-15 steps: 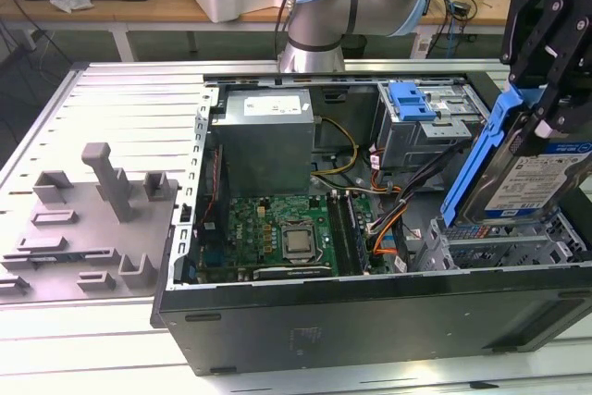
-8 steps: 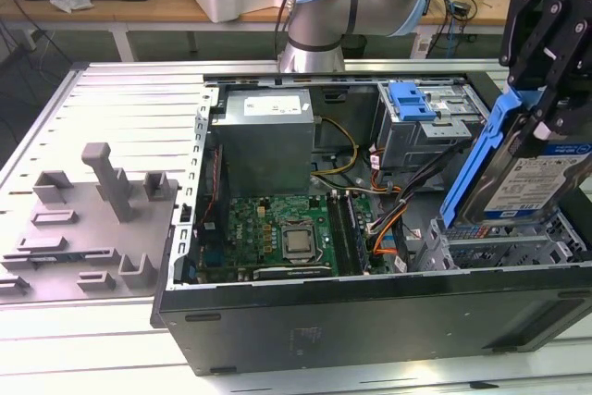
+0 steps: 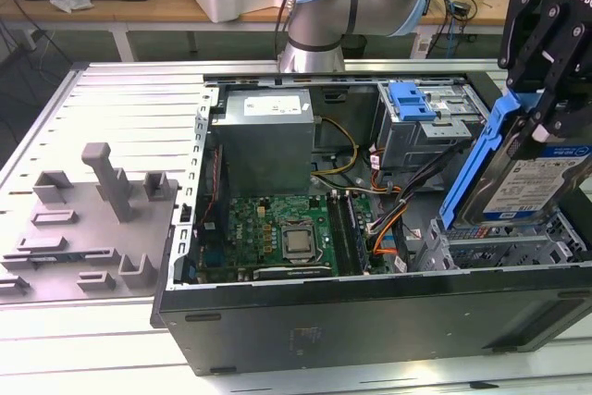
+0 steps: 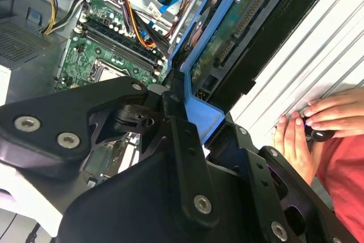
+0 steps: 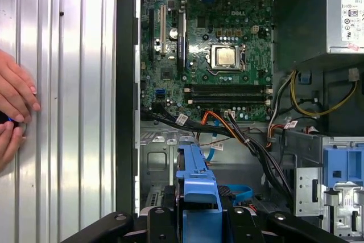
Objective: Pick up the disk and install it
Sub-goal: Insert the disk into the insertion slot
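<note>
In the exterior view my gripper (image 3: 546, 117) is shut on the top edge of the disk (image 3: 535, 190). The disk is a silver drive with a blue-and-white label in a blue carrier rail (image 3: 474, 166). It hangs tilted, its lower end just above the metal drive bay (image 3: 504, 249) at the front right corner of the open computer case. In the second wrist view the disk's green circuit board (image 4: 236, 35) faces the camera, with black fingers (image 4: 177, 140) clamped on the blue rail (image 4: 199, 115). The first wrist view shows the rail (image 5: 196, 183) edge-on over the bay floor.
Inside the case lie the motherboard (image 3: 287, 228), the grey power supply (image 3: 268, 136), cable bundles (image 3: 388, 215) and a second bay with a blue latch (image 3: 412, 99). A grey fixture (image 3: 102, 210) stands at the exterior view's left. A person's hands (image 4: 301, 132) rest on the table beside the case.
</note>
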